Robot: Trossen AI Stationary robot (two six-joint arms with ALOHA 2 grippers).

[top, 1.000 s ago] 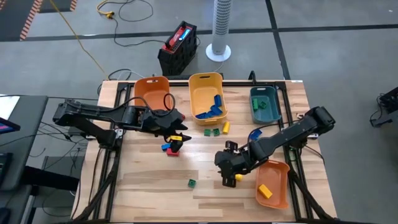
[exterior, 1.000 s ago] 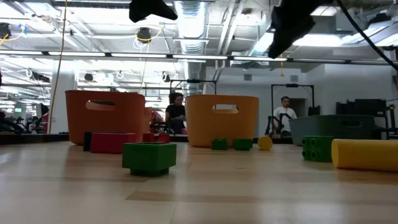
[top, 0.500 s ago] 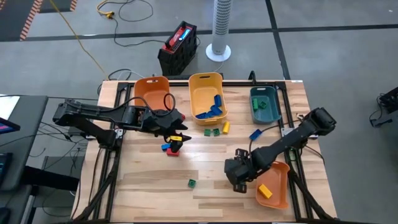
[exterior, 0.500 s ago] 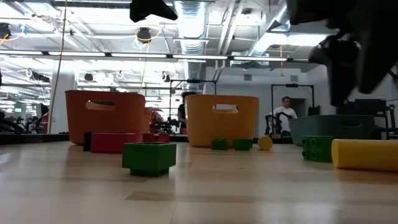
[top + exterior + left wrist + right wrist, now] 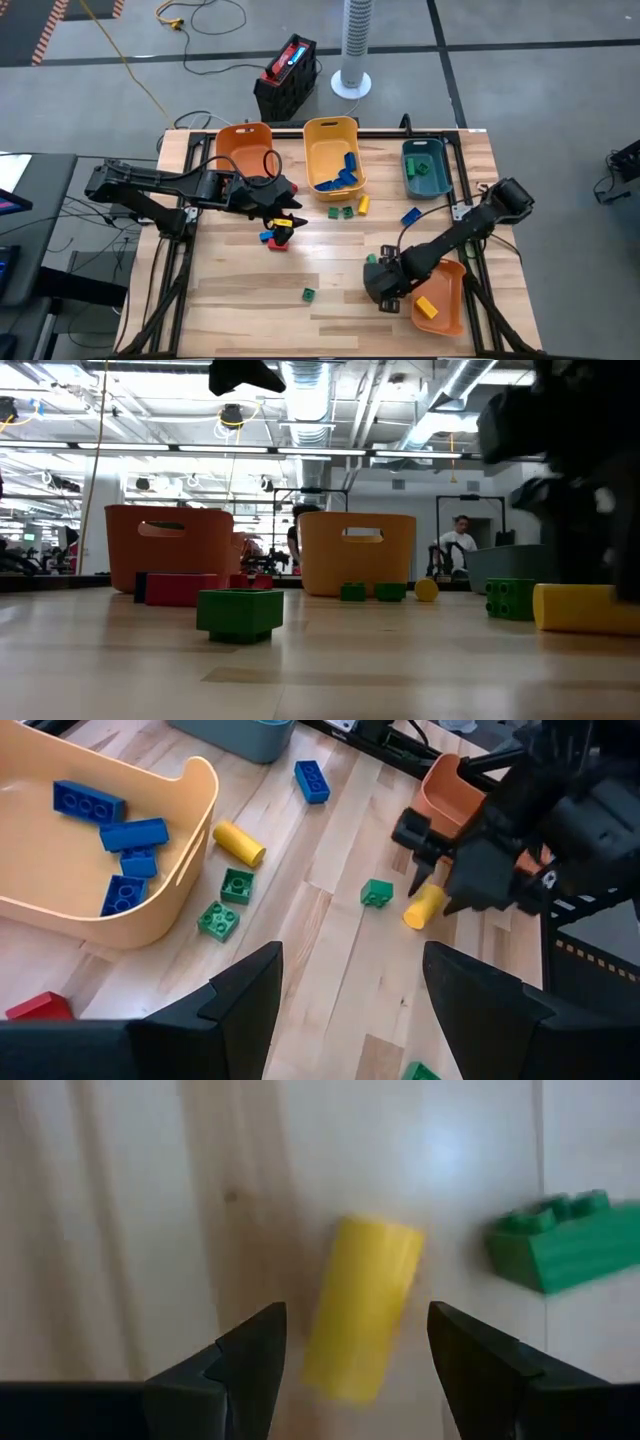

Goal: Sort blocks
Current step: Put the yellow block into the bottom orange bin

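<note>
Two dark, near-black jointed arms. Left hand (image 5: 283, 212): yellow marking near its tip. Right hand (image 5: 383, 288): bulky, matte-black fingers (image 5: 235, 1370); thin black cable looping alongside the forearm.

orange bin (image 5: 243, 146), yellow bin (image 5: 323, 134), teal bin (image 5: 411, 151), fan (image 5: 353, 42)

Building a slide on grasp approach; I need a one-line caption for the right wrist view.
Open right gripper poised above a yellow cylinder block on the wooden table, a green brick lying apart beside it.

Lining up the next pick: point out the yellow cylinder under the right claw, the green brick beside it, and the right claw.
Yellow cylinder (image 5: 362, 1306), right wrist view, mid-body.
Green brick (image 5: 566, 1246), right wrist view, side face.
Right claw (image 5: 352, 1355), right wrist view, between fingertips.
</note>
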